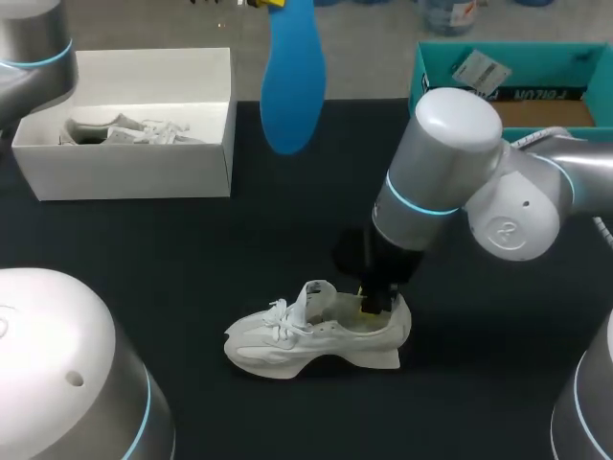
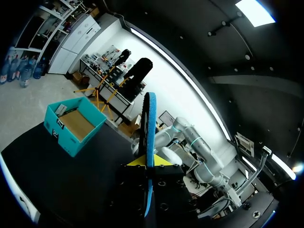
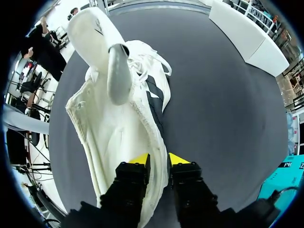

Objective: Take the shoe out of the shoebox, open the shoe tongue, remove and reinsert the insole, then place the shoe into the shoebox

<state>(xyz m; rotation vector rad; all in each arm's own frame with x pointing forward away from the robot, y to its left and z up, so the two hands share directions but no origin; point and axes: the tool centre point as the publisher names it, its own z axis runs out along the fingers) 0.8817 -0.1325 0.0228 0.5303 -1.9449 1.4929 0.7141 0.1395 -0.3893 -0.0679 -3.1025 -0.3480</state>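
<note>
Dark worktop (image 1: 172,259). The white shoe (image 1: 311,337) stands upright on its sole near the middle of the worktop, out of the box, with its toe toward my left side and its heel toward my right. The tongue (image 3: 95,38) is lifted up and forward, away from the opening, and the laces lie loose across the front. The right tool (image 3: 159,161) is down at the heel end. One yellow-tipped finger sits inside the shoe and the other outside, so the tool is clamped on the shoe's side wall by the collar. The inside of the shoe, as seen from the right wrist, is pale. The blue insole (image 1: 292,81) is out of the shoe and held high above the far part of the worktop, hanging lengthwise with its rounded end down. The left tool (image 2: 148,162) is closed on it, and from the left wrist the insole shows edge-on between the two yellow tips. The white shoebox (image 1: 124,172) sits open at the far left, well apart from the shoe. It holds something pale and crumpled that I cannot identify. An open teal box (image 1: 450,91) stands at the far right.
</note>
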